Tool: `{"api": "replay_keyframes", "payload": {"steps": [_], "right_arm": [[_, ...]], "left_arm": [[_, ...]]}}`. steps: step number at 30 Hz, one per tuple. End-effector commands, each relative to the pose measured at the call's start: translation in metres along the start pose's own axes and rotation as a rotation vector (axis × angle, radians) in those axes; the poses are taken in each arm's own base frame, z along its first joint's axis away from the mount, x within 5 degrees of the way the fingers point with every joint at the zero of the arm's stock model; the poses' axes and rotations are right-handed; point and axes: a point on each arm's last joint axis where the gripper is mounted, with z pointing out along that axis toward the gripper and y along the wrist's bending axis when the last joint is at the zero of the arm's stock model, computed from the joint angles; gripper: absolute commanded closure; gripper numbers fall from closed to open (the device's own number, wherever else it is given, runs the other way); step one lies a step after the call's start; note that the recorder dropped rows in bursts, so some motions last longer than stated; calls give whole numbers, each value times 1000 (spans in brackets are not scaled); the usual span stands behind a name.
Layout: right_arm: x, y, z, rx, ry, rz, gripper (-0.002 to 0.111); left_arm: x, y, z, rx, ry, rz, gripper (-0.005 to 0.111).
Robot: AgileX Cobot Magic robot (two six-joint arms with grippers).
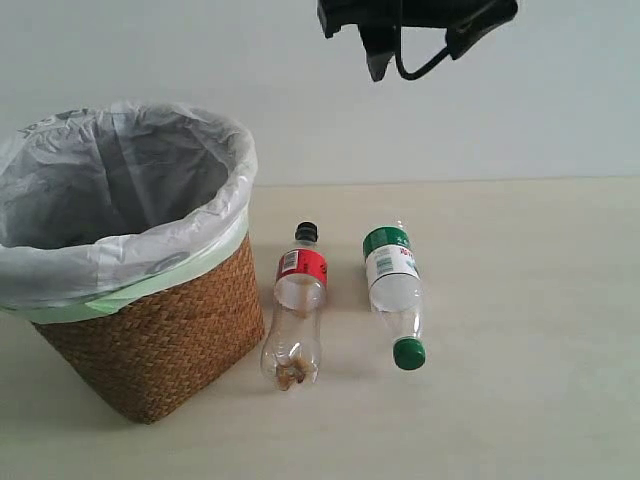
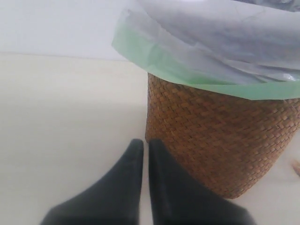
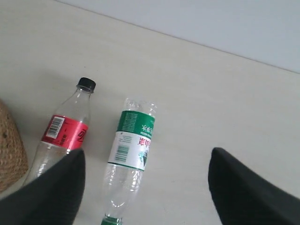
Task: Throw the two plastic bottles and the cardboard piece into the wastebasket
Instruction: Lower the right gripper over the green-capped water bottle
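Right wrist view is showing your right gripper (image 3: 146,152) spread wide, hanging over the green-capped bottle (image 3: 131,150). It is lying on the counter (image 3: 234,93), long axis crossing the jaws' closing line. The red-label bottle (image 3: 63,133) is lying beside it, toward the wastebasket (image 1: 150,350). Your left gripper (image 2: 144,143) is sitting pressed together by the wastebasket.

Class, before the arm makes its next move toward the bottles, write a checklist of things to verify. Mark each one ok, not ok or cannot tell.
1. Wastebasket upright, liner mouth open: ok.
2. Red-label bottle and green-cap bottle lie apart on the table, nothing resting on them: ok.
3. Right end effector open, above the bottles: ok.
4. Left end effector shut and empty, low beside the wastebasket's wall, away from the bottles: ok.
5. Cardboard piece located: cannot tell; no view shows it.
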Motion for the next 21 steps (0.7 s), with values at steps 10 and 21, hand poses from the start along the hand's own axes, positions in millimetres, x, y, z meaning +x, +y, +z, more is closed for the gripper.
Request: {"api": "replay_keyframes", "payload": {"steps": [10,21], "right_arm": [[27,22,133,11,306,63,41],[64,21,219,40,502,47,41]], "left_arm": [[1,0,0,-2,0,-2,103],[1,0,0,-2,0,-2,103]]}}
